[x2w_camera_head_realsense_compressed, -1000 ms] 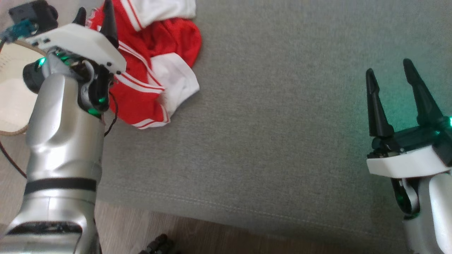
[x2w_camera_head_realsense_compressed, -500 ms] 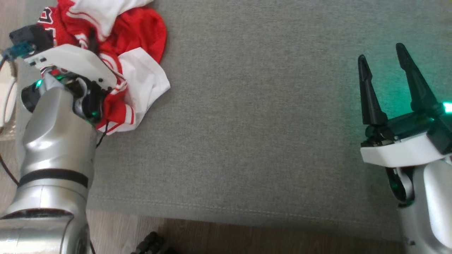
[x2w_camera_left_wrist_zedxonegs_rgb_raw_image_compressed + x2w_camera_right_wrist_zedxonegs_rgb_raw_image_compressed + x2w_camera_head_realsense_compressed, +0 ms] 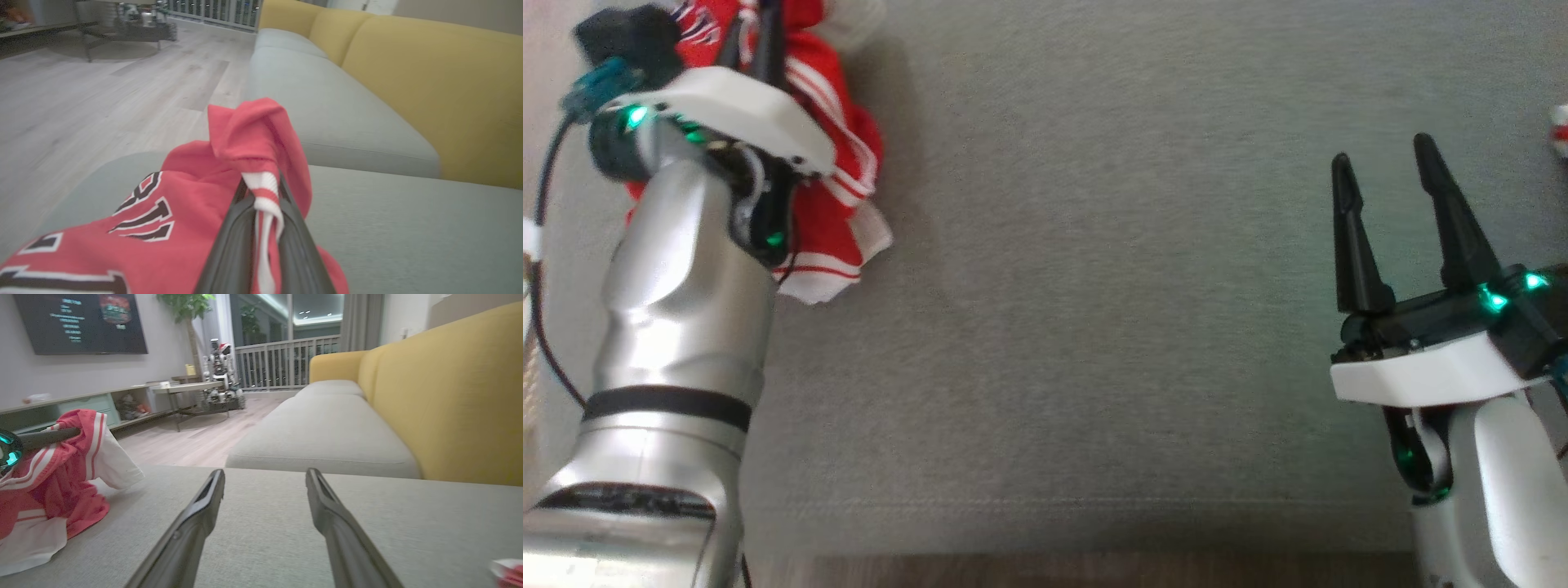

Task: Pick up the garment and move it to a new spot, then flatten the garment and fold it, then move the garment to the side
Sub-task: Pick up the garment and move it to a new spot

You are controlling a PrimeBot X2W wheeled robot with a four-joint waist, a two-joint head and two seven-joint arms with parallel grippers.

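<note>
My left claw is clamped on the red jersey, bunched just ahead of it. My right claw, fingers apart, hangs over the grey cushion, jersey well off its left.

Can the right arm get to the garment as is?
Probably not without a long cross-reach. The right pincer hangs open at the far side of the grey cushion; the garment is bunched at the other end, clamped in the left pincer. Nothing but bare cushion lies between.

light: soft, even | shadow: faint beside garment | tint: green on cushion | blur: mild, wrist-view edges
</note>
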